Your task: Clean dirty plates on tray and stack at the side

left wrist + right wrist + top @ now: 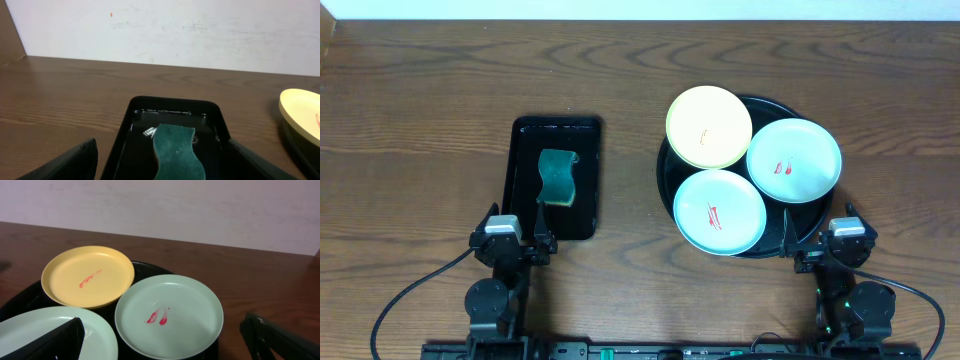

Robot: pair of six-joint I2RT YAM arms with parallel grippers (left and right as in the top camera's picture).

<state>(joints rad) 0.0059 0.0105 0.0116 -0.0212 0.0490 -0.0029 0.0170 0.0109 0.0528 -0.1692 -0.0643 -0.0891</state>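
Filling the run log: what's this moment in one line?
plates: three dirty on tray | sponge: untouched | left end effector: open | right end effector: open

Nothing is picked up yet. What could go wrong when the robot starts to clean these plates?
1. The three plates crowd the round tray; the yellow plate and front mint plate overhang its rim, so a push may tip them off.
2. The sponge lies in liquid in the rectangular tray; it may drip on the wood.
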